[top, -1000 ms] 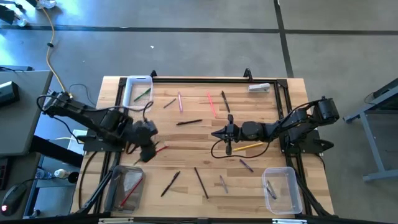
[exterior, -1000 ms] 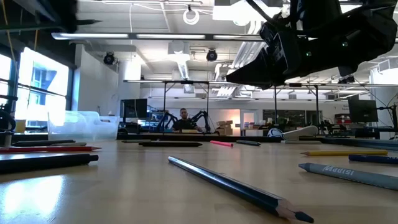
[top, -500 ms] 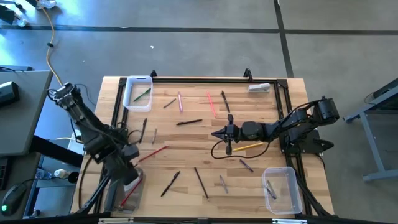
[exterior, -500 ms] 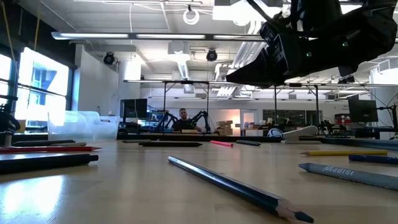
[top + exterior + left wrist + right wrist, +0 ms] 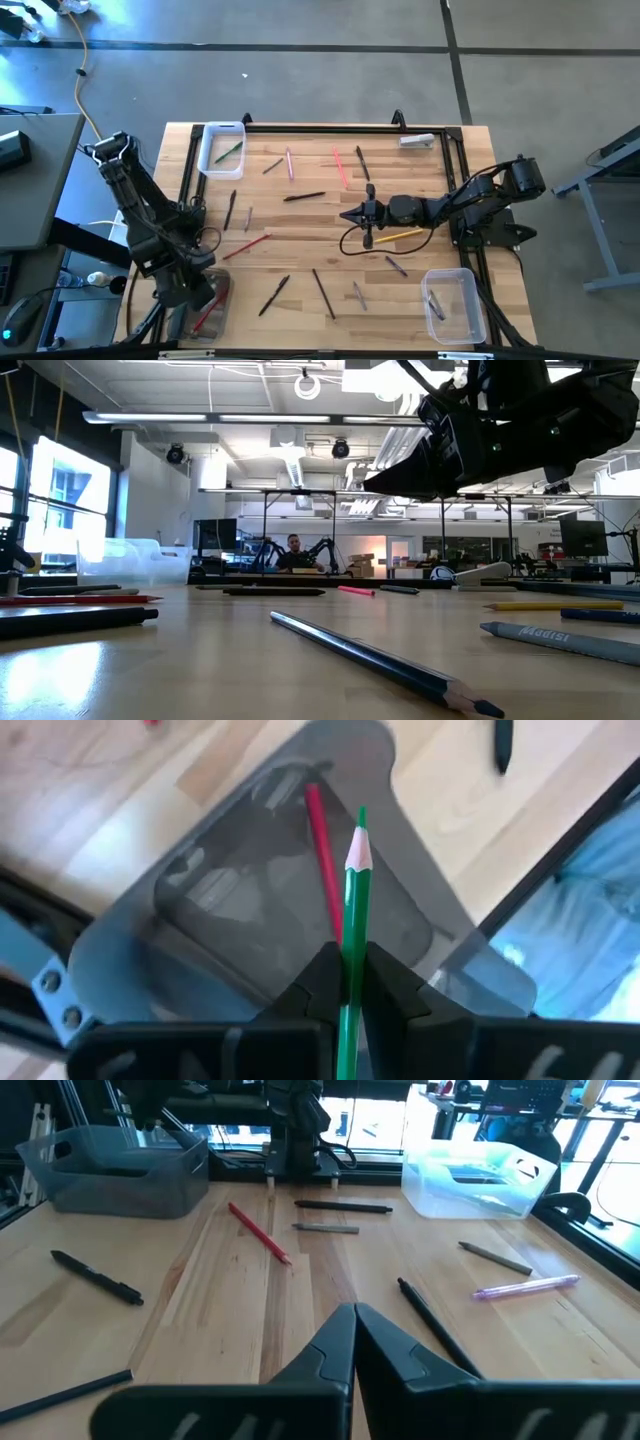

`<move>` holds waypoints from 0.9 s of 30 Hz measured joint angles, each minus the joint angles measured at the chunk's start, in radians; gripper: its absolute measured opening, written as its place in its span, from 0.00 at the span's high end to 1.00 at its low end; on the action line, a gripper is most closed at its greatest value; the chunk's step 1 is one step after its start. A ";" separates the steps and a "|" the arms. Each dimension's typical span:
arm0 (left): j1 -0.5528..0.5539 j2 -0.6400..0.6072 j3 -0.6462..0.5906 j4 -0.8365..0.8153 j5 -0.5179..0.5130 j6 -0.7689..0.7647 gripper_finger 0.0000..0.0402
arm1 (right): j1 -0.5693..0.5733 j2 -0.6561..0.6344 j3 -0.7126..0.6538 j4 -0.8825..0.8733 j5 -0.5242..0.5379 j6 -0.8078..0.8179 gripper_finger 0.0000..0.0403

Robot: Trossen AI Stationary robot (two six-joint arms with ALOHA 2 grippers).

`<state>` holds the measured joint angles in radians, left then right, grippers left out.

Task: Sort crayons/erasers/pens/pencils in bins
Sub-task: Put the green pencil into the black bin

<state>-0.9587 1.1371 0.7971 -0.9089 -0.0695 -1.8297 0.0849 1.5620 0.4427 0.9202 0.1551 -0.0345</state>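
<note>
My left gripper (image 5: 193, 292) (image 5: 347, 955) hangs over the grey-tinted bin (image 5: 210, 305) (image 5: 250, 890) at the table's near-left corner, shut on a green pencil (image 5: 353, 890). A red stick (image 5: 322, 850) lies in that bin. My right gripper (image 5: 348, 215) (image 5: 353, 1312) (image 5: 375, 482) hovers shut above the middle of the table and touches nothing. The white-rimmed bin (image 5: 221, 148) at the far left holds a green stick. The clear bin (image 5: 450, 303) stands near right. Many sticks lie flat across the wood. My left gripper pinches the green pencil's shaft (image 5: 351, 935) between its two fingers (image 5: 322, 975), coming from above and pointing down. The pencil lies along the fingers. Its sharpened tip (image 5: 361, 818) sticks out past them, lifted clear above the grey bin.
A red pencil (image 5: 247, 246), a yellow pencil (image 5: 402, 236), black pens (image 5: 304, 196) (image 5: 96, 1276) and other sticks are strewn between the arms. A black frame rail (image 5: 330, 128) runs around the table. A white item (image 5: 417, 141) lies far right. A person (image 5: 293, 550) sits far behind.
My left gripper has swung from the table's left-middle toward the near-left corner and now hangs over the grey bin. The short dark and grey sticks that it covered now show. My right arm has kept still.
</note>
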 joint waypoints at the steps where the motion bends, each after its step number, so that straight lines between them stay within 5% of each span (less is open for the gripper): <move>1: 0.001 0.001 0.000 -0.001 -0.011 0.000 0.98 | 0.000 0.000 0.000 0.001 0.000 0.000 1.00; 17: 0.008 0.014 0.000 0.002 -0.110 0.005 0.98 | 0.000 0.000 0.000 0.004 0.000 0.003 1.00; 27: 0.007 0.123 0.000 0.057 -0.131 0.161 0.98 | 0.000 0.000 0.000 0.004 0.000 0.000 1.00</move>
<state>-0.9512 1.2605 0.7975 -0.8514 -0.2002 -1.6688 0.0850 1.5620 0.4427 0.9245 0.1551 -0.0345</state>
